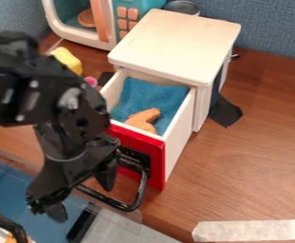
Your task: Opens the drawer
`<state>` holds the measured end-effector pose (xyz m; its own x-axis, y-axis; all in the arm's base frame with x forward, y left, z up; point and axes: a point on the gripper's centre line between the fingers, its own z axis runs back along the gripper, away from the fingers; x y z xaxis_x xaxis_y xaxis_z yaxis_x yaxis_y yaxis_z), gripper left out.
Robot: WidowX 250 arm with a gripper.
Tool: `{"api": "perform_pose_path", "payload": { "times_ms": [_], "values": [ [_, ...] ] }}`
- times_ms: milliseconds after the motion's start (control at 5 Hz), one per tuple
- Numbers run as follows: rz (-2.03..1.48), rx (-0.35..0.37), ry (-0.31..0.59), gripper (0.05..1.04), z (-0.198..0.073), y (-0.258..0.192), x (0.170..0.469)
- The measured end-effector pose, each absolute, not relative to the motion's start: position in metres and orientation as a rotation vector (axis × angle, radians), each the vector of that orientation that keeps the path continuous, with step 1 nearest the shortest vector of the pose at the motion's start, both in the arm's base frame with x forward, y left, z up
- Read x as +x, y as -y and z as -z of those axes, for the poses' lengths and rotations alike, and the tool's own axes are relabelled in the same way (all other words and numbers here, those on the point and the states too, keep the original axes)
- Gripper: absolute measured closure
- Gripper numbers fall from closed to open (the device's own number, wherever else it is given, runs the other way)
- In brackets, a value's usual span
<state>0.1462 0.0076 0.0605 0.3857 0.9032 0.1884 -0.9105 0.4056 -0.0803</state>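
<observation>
Hanging beside the drawer's black handle [132,201], the gripper [81,195] holds its jaws wide apart. The drawer [181,147] stands open, jutting from the front of the pale cabinet [175,42], its red face toward the gripper. Inside, an orange-brown piece [143,118] (a bent, stubby thing) lies on blue cloth [143,97].
</observation>
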Motion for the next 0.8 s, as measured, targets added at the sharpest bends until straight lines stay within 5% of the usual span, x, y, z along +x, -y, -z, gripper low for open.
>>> {"api": "perform_pose_path", "payload": {
  "times_ms": [400, 800],
  "values": [
    [-0.943, 0.047, 0.132, 0.083, -0.085, -0.016, 0.136],
    [-0.61, 0.056, 0.221, 0.083, -0.109, -0.013, 0.135]
  ]
}}
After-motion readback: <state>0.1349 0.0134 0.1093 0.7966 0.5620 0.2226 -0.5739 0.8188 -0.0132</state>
